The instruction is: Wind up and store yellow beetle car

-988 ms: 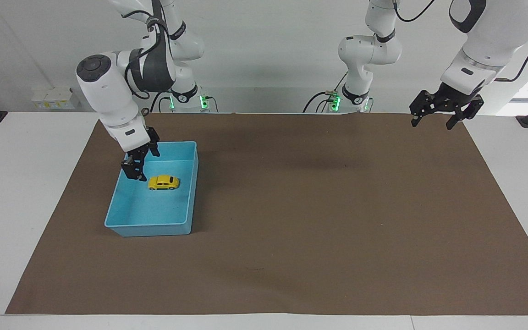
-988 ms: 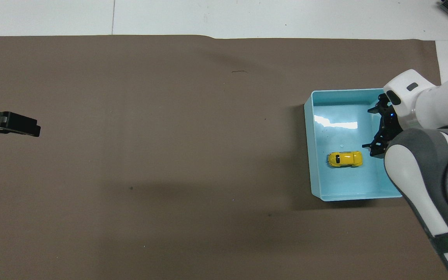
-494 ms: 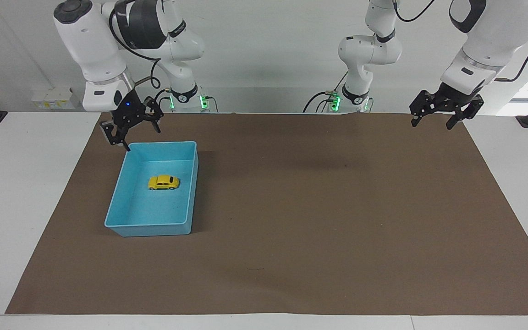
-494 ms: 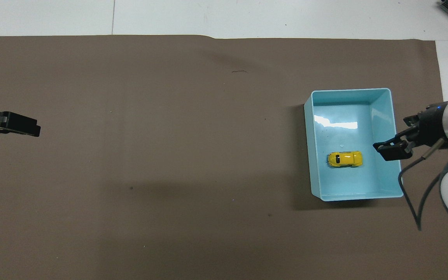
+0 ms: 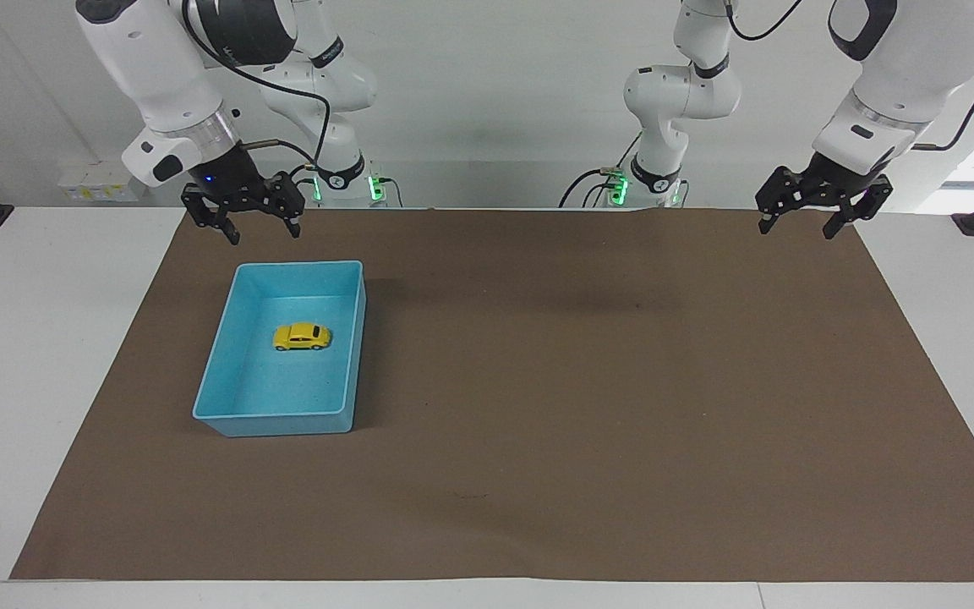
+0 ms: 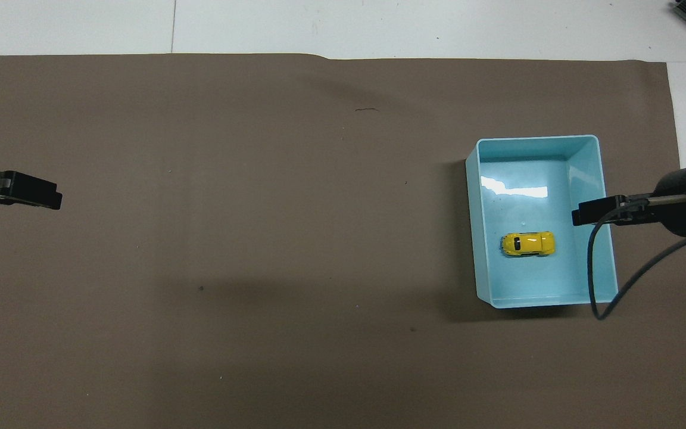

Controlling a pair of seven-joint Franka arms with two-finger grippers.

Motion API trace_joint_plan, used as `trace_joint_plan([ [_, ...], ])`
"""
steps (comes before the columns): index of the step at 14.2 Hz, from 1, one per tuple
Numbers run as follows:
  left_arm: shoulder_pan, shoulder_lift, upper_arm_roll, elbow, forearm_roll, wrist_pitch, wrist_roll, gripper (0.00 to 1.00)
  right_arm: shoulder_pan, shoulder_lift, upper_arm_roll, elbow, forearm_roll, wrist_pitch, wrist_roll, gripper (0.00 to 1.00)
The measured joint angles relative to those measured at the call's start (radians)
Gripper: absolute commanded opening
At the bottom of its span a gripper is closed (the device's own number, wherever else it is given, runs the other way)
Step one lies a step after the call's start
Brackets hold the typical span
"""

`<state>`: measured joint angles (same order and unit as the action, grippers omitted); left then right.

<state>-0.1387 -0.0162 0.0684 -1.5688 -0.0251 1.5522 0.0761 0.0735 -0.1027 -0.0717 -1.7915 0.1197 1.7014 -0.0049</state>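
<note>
The yellow beetle car (image 5: 302, 337) (image 6: 528, 243) stands on its wheels on the floor of the light-blue tray (image 5: 276, 420) (image 6: 473, 250), touching no wall. My right gripper (image 5: 260, 230) (image 6: 584, 213) hangs open and empty well above the tray's edge at the right arm's end, clear of the car. My left gripper (image 5: 796, 227) (image 6: 51, 199) waits open and empty above the mat's corner at the left arm's end.
A brown mat (image 5: 555, 397) covers most of the white table (image 5: 47, 338); the tray stands on it toward the right arm's end. A black cable (image 6: 593, 280) loops down from the right wrist over the tray's edge.
My right gripper has risen out of the tray and turned about its own axis, away from the car. The car, the tray and the left arm have stayed where they were.
</note>
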Motion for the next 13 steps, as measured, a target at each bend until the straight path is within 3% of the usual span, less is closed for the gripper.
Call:
trace_joint_plan([
  [7,0.026,0.000,0.007,0.002,-0.008,-0.016,-0.004,1.00,-0.001,0.071,-0.003,-0.001,0.001,0.042,0.033,1.00],
  [13,0.031,0.000,0.007,0.012,-0.044,-0.051,-0.004,1.00,-0.002,0.076,-0.004,0.002,-0.022,0.020,0.033,1.00],
])
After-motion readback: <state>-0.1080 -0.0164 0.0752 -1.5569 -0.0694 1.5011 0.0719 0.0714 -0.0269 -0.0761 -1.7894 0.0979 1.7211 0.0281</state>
